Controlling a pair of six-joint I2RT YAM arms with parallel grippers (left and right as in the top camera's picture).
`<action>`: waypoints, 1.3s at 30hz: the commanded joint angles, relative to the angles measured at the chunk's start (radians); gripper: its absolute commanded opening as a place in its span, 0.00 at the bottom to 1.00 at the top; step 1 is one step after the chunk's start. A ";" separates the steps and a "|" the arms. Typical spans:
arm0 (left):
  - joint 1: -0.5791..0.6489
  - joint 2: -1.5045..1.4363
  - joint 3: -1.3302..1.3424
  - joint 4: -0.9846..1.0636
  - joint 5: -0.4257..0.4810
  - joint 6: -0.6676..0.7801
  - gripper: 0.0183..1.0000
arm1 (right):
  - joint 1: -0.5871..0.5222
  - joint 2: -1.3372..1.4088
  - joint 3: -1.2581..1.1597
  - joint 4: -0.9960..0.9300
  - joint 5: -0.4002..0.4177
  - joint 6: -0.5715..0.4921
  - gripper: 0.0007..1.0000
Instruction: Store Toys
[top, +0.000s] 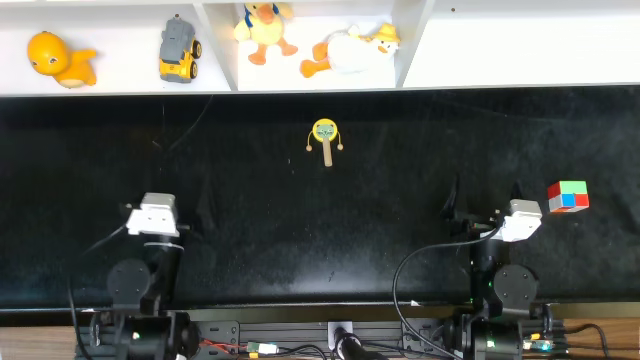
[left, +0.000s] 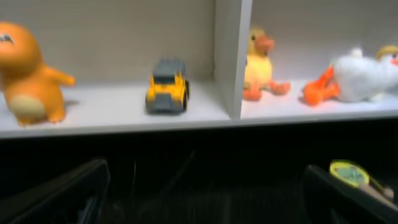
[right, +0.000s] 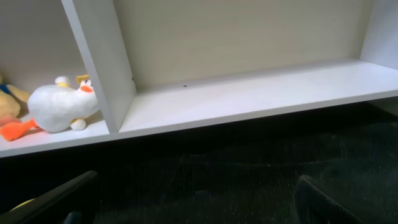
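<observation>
Toys on tabletop (top: 250, 200): rattle (top: 324, 137), cube (top: 567, 196). Left jaws, right jaws: wide open, holding nil. Rec: pinch cube across flat faces, stow in right shelf bay (right: 261, 93).

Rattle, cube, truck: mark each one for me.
rattle (top: 325, 132), top view, on its round head.
cube (top: 567, 196), top view, on its top face.
truck (left: 166, 92), left wrist view, on its yellow front.

Ahead of the left gripper (left: 205, 202): an orange plush creature with a cream belly (left: 28, 74), a yellow plastic truck with a grey cab (left: 166, 87), a yellow plush duck with orange feet (left: 260, 65). The round rattle drum (top: 325, 137) is yellow-green on a tan stick. Beside the right gripper (right: 193, 208), the cube (top: 567, 196) shows red, green and blue faces
</observation>
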 joint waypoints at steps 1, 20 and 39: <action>0.002 -0.181 -0.013 -0.236 -0.032 0.043 1.00 | -0.001 -0.010 -0.013 0.005 -0.003 0.004 1.00; 0.002 -0.212 -0.013 -0.240 -0.046 0.035 1.00 | -0.001 -0.010 -0.013 0.005 -0.003 0.004 1.00; 0.002 -0.212 -0.013 -0.240 -0.046 0.035 1.00 | 0.222 0.114 0.016 -0.001 0.279 0.171 1.00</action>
